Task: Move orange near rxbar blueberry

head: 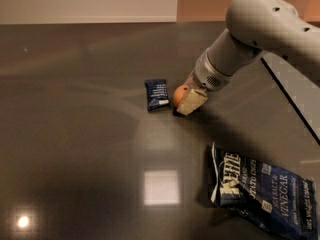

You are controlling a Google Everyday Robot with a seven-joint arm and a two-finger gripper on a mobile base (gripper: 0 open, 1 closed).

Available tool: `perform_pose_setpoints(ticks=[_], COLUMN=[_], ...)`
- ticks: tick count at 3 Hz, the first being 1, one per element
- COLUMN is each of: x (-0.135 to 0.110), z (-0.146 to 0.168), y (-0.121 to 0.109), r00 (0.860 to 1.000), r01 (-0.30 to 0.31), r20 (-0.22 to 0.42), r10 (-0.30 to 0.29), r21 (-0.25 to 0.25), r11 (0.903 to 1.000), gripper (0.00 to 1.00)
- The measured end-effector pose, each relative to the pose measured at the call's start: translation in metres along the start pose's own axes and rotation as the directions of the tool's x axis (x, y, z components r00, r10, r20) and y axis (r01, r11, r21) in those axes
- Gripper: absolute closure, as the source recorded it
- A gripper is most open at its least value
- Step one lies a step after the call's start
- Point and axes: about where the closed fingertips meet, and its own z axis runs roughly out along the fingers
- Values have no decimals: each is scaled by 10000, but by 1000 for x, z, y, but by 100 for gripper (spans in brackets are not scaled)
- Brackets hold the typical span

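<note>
Risk | gripper (185, 100) lets go of orange (178, 94) just beside rxbar blueberry (157, 94) | careless release may roll orange away or nudge bar

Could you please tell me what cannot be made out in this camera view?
Camera view:
1. The orange is mostly hidden behind the gripper, which sits just right of the rxbar blueberry.
2. The wrapper text is too small to read.
3. The chip bag is cut off at the frame's bottom-right corner.
</note>
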Motion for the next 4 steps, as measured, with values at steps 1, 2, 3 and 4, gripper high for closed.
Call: perform_pose_setpoints(ticks=[1, 2, 3, 4], x=[0, -1, -2, -3], z=[0, -4, -11, -23], y=[0, -2, -4, -3], r00=[10000, 9985, 9936, 9867], r01=[0, -14, 24, 149], r20=[1, 544, 1131, 1627], r10=[0, 30, 61, 33], r21=[-1, -290, -749, -1103], r11=[10000, 9996, 9972, 9938], gripper=[13, 0, 0, 0])
